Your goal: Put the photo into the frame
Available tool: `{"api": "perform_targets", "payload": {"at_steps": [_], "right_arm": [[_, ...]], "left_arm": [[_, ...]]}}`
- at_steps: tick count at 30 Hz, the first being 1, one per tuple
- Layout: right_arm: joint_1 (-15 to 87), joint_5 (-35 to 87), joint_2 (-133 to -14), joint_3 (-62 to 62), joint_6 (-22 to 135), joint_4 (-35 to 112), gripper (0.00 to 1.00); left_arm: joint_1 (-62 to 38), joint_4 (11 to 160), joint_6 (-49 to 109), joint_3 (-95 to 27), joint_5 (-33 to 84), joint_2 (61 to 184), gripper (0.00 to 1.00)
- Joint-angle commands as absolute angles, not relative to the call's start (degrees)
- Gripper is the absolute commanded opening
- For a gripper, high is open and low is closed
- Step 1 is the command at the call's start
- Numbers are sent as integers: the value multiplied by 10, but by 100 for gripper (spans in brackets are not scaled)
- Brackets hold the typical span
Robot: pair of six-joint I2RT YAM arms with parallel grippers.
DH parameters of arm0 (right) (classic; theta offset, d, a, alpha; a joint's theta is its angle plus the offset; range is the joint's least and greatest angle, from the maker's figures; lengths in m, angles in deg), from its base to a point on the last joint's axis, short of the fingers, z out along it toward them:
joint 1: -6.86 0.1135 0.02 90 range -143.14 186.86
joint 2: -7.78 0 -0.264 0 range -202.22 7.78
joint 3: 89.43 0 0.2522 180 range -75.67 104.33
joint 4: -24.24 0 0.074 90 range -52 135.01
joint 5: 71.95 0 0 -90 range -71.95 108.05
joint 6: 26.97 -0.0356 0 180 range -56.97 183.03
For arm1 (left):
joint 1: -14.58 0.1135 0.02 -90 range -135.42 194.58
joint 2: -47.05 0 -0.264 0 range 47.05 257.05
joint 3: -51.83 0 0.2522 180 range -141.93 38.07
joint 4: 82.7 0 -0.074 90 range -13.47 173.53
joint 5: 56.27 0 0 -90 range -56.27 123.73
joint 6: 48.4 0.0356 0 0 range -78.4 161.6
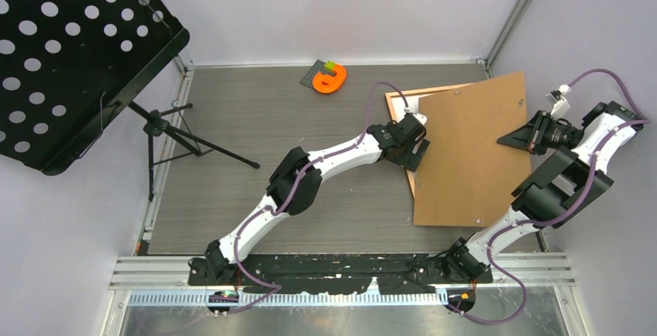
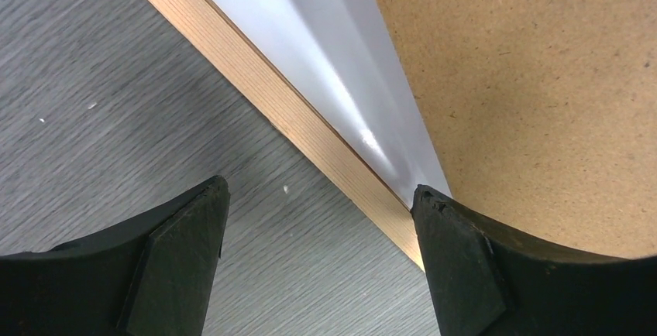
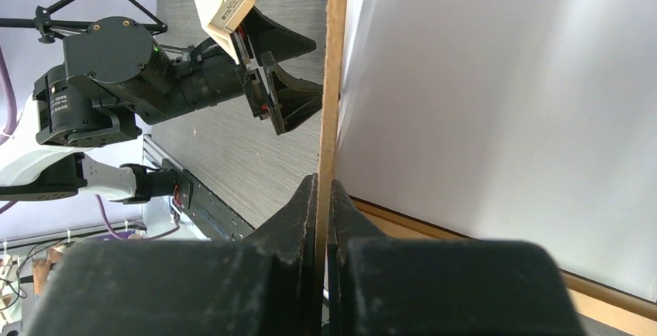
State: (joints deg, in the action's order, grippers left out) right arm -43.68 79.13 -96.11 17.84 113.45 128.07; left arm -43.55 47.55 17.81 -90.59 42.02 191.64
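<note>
Right pincer tight on board: wrist-view only

Backing board over photo and frame

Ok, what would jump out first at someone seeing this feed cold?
The brown backing board, right of centre, is pinched at its right edge by the shut right gripper and slants over the frame. The open left gripper straddles the frame's left edge beside the photo, white back up. A black perforated music stand fills the left.
</note>
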Motion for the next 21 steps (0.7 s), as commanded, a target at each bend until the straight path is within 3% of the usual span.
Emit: {"api": "perform_targets", "payload": {"at_steps": [1,7,12,21], "right_arm": [[-463,863,-956,208,1106,1271,6],[-458,878,-943,192,1097,1271,6],[-428,889,-925,157,1108,1271,6],[-371,914,-934,110,1129,1275,6]], "left_arm": [[-444,458,182,-864,407,1897,85],[-425,466,179,-802,387,1859,74],[-402,480,166,-728,370,1810,48],[-345,535,137,-542,352,1694,11]]}}
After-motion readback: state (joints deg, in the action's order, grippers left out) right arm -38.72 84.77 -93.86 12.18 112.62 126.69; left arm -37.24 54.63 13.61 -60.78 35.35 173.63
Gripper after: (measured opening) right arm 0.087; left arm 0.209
